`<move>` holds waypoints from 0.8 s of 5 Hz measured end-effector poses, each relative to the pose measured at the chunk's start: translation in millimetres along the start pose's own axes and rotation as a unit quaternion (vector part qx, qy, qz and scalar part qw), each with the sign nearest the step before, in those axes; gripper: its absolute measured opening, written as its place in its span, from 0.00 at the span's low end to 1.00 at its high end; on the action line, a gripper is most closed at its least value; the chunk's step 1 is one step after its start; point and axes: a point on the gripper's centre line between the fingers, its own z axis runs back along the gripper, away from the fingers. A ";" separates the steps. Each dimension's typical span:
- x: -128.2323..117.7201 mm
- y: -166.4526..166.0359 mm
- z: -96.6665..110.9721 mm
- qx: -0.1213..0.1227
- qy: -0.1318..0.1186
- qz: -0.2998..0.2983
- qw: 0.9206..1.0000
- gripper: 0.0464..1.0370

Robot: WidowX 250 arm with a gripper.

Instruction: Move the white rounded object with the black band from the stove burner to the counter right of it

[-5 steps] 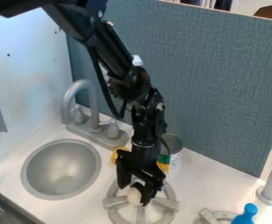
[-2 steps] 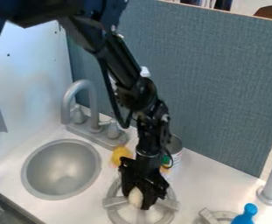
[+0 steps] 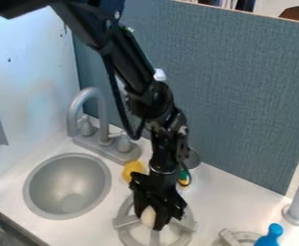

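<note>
1. Lower now comes the black arm (image 3: 137, 72), jaws around the white egg-shaped thing (image 3: 148, 216).
2. It sits on the burner (image 3: 124, 222), apparently straddled for a steady grip; clamped or not, can't tell.

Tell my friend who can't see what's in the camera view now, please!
A black robot gripper hangs right at a white, rounded thing over a grey toy stove burner. A yellow thing sits behind, near the grey tap and round sink, and something blue stands at the bottom right.
</note>
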 end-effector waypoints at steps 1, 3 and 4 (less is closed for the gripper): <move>5.1 -6.6 18.5 -0.003 -0.021 -0.002 1.000 0.61; 48.2 -45.4 59.1 0.007 -0.065 -0.083 0.994 0.61; 68.0 -55.5 49.1 0.022 -0.044 -0.136 0.989 0.61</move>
